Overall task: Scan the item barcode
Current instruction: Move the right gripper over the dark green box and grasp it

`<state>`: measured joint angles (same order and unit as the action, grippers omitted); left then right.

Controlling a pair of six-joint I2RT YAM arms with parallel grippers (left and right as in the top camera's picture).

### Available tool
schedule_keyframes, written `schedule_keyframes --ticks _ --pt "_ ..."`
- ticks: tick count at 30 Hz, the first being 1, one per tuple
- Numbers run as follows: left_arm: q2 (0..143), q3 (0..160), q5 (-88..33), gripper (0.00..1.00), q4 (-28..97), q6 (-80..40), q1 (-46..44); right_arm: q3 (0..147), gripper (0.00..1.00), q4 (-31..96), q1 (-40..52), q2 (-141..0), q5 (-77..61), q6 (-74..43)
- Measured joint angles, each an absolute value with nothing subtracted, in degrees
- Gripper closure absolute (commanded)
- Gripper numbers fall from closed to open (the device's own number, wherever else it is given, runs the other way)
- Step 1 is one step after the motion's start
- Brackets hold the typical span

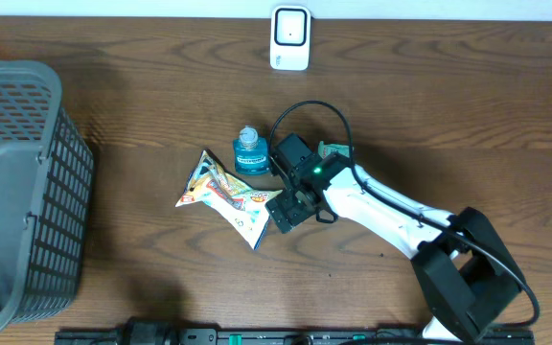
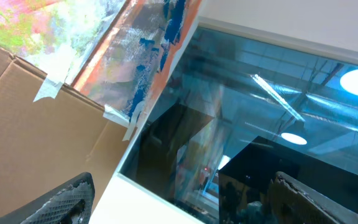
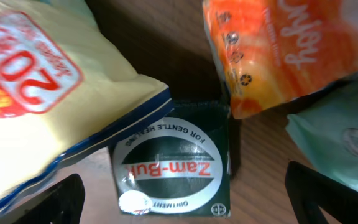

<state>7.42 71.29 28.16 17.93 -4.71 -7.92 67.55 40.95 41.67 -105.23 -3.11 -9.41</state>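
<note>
Right gripper (image 3: 185,190) hangs low over the pile, its fingers (image 3: 64,202) spread wide and holding nothing. Straight below, between the jaws, lies the box (image 3: 169,168), a dark green Zam-Buk ointment pack with its round label face up. No finger touches it yet.

I judge the step in hand to be the reach for an item, with pickup and scan both still to do. The box looks like the target, since it sits centred in the open jaws.

A yellow bag (image 3: 48,93) overlaps the box's left edge. An orange pouch (image 3: 278,50) hangs just past its top right corner, and a pale green packet (image 3: 344,130) lies just beside it on the right. The next move calls for a straight descent and a close on the box's sides, without catching the bag's edge. No barcode shows on the upper face, so the box probably needs turning once lifted.

From overhead the gripper hides the box. A bottle (image 1: 249,150) stands near it, on the side towards the scanner (image 1: 290,38), which sits well apart at the table's far edge.

Well apart from the box, to its left, stands the basket (image 1: 60,182); nothing shows inside it.

Left gripper (image 2: 179,202) is also wide and empty, pointed away from the table.
</note>
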Motion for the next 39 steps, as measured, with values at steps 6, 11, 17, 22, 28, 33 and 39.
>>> schedule_keyframes --ticks 6,11,17,22,28,33,39 --pt "7.4 71.3 28.2 0.11 17.9 -4.7 -7.9 67.5 0.01 41.3 41.7 -105.8 -3.4 -6.9" --pt "7.4 71.3 28.2 0.11 17.9 -4.7 -7.9 67.5 0.02 40.6 41.7 -105.8 -3.8 -5.2" --pt "6.6 70.5 28.2 0.11 17.9 -4.7 -7.9 67.8 0.19 40.0 41.7 -109.5 -4.3 -4.1" --pt "3.9 69.1 28.2 0.11 17.8 -4.7 -7.9 69.4 0.31 39.6 41.9 -111.0 -2.9 -5.1" --pt "1.4 68.6 28.2 0.11 17.5 -4.7 -7.9 69.9 0.46 39.3 41.9 -111.4 -2.7 -8.6" --pt "1.0 68.4 28.2 0.11 17.5 -4.7 -7.9 72.4 0.63 43.5 41.9 -112.4 -3.2 -16.3" --pt "1.0 68.2 28.2 0.11 17.4 -4.7 -7.9 80.4 0.63 57.1 41.8 -114.6 -4.2 -26.0"
